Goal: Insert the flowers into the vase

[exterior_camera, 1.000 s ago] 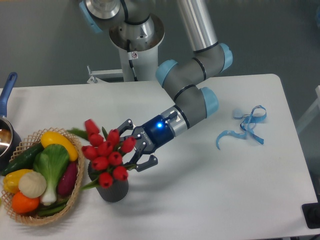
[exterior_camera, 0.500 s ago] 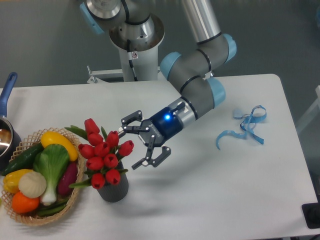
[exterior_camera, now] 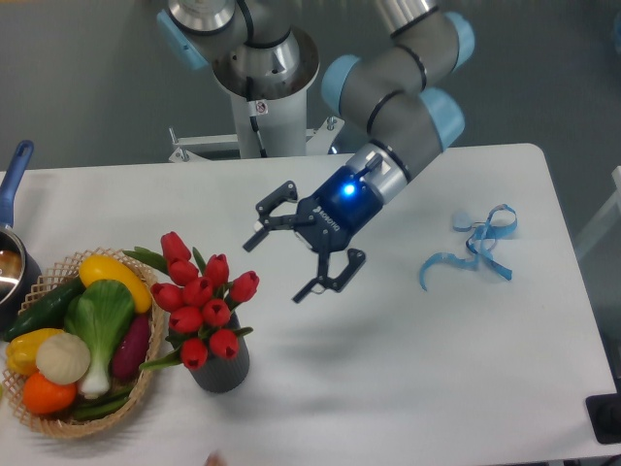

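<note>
The red tulips point(exterior_camera: 202, 299) stand with their green stems down in the dark grey vase point(exterior_camera: 222, 367), which sits on the white table next to the wicker basket. The buds lean up and to the left over the vase's mouth. My gripper point(exterior_camera: 281, 262) is open and empty. It hangs above the table, up and to the right of the flowers, clear of them. Its two fingers are spread wide, one finger point(exterior_camera: 272, 215) higher and one finger point(exterior_camera: 326, 279) lower.
A wicker basket point(exterior_camera: 146, 379) of vegetables sits at the left front, close to the vase. A pot with a blue handle point(exterior_camera: 14, 175) is at the far left edge. A curled blue ribbon point(exterior_camera: 473, 243) lies at the right. The arm's base point(exterior_camera: 264, 92) stands at the back.
My open gripper has drawn back from the tulips, moving up and to the right. The flowers stay in the vase and have settled slightly.
</note>
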